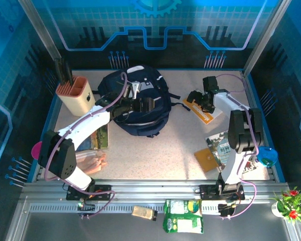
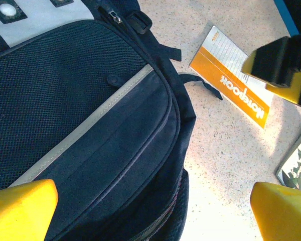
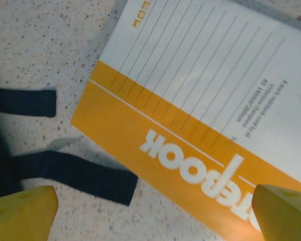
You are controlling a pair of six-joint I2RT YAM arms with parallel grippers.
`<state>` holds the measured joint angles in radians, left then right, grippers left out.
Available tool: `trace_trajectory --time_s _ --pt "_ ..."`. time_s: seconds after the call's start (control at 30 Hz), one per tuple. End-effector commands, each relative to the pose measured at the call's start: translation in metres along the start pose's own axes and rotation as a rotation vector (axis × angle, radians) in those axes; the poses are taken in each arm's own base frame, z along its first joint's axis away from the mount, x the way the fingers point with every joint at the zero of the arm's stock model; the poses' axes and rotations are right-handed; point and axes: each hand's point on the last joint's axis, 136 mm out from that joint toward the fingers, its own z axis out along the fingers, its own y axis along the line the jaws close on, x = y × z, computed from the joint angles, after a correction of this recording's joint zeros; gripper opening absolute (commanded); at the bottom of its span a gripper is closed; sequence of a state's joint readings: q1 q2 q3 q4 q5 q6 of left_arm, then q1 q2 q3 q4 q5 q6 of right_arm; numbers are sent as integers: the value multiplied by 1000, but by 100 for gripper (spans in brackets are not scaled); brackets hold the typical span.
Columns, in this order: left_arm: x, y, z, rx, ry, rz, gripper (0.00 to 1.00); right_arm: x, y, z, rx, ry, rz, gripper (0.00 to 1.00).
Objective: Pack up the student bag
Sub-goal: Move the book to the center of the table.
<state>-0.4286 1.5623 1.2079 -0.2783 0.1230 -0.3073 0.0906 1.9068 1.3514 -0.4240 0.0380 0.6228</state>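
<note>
Right end effector (image 3: 153, 213), spread, hovers over the notebook (image 3: 190, 100), whose long axis slants toward the near right corner; bag (image 1: 150, 120) lies leftward, under the spread left end effector (image 1: 142, 104).

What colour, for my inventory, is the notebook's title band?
Orange on the notebook, white lettering; best in right wrist view.

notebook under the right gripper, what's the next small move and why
Probably lower the right gripper onto an edge of the notebook and close. Its jaws stand open right above the orange and white cover, which lies flat on the table beside the student bag, not yet gripped.
</note>
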Motion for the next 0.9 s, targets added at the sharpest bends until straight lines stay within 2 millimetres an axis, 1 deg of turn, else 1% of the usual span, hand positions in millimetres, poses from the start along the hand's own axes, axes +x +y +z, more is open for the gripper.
trace_trajectory --time_s 0.0,0.1,0.23,0.33,0.37,0.5,0.6,0.73,0.87 --pt "-3 -5 -6 36 -14 24 99 2 2 12 -10 76 -8 100" --pt "-2 -5 -4 41 -5 22 99 -2 10 23 -20 98 -2 99" --pt "-1 -6 -4 45 4 19 99 -10 22 30 -30 101 5 98" --pt "1 -6 -4 47 11 18 99 -9 18 38 -3 116 20 98" --pt "1 -7 -4 49 13 16 99 -7 14 42 14 125 27 97" --pt "2 -7 -4 54 18 14 99 4 0 47 61 165 43 97" --pt "2 -8 -2 61 26 12 99 11 -12 45 85 183 59 96" --pt "1 -11 1 75 34 8 99 28 -25 38 98 222 78 95" --pt "1 -14 5 92 43 -2 99 55 -30 28 68 269 90 94"
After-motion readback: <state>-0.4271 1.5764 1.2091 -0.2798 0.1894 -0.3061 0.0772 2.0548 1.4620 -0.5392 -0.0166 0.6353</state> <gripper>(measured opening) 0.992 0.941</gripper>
